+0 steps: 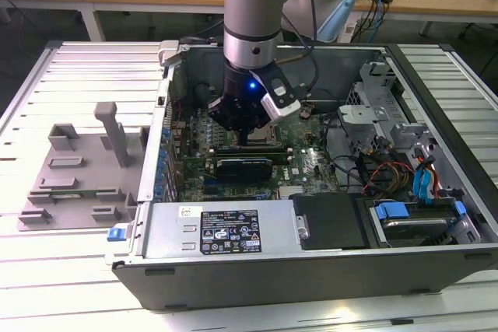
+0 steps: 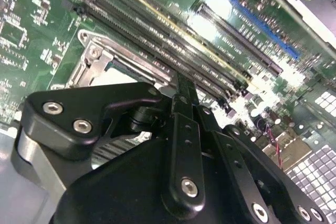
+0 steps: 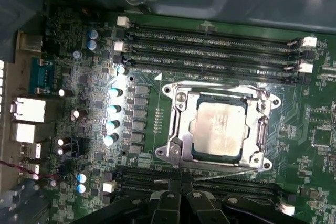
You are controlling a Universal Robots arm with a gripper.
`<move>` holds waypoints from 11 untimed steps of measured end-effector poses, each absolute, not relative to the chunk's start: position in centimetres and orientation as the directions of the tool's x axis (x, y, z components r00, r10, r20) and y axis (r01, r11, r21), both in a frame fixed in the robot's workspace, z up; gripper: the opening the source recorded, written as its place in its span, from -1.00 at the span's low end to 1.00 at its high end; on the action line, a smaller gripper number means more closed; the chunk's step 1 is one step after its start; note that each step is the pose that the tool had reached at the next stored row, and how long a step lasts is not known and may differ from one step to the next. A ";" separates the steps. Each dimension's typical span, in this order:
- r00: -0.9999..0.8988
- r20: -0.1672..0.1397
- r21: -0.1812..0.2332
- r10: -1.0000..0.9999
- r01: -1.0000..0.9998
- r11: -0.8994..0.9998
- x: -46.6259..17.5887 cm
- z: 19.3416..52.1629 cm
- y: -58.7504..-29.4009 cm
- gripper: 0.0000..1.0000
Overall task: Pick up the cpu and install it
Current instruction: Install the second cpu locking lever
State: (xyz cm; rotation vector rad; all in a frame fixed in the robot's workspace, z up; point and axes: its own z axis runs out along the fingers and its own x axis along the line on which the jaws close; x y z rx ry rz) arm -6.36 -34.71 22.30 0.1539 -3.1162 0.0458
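Note:
The cpu (image 3: 220,129), a small square chip with a silvery top, lies flat inside the metal socket frame (image 3: 176,129) on the green motherboard. In the exterior view the arm reaches down into the open computer case (image 1: 311,270), and my gripper (image 1: 245,136) hangs just above the socket area. In the first wrist view the gripper (image 3: 181,186) shows beside the socket's edge, apart from the chip, its fingers together and holding nothing. The second wrist view looks past the gripper's black linkage (image 2: 184,129) to the socket frame (image 2: 92,51).
A grey plastic tray (image 1: 78,169) with raised blocks lies at the exterior view's left, outside the case. Memory slots (image 3: 210,45) flank the socket. A black card (image 1: 245,167), the power supply (image 1: 226,227), and a drive cage with cables (image 1: 405,169) crowd the case.

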 end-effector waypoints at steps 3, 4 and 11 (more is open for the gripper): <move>-0.995 0.020 -0.023 -0.098 -0.099 0.995 -6.9 22.3 -34.7 -0.79; -0.995 0.020 -0.021 -0.098 -0.099 0.995 -7.2 22.2 -34.7 -0.79; -0.995 0.019 -0.015 -0.099 -0.099 0.995 -7.3 22.1 -34.7 -0.79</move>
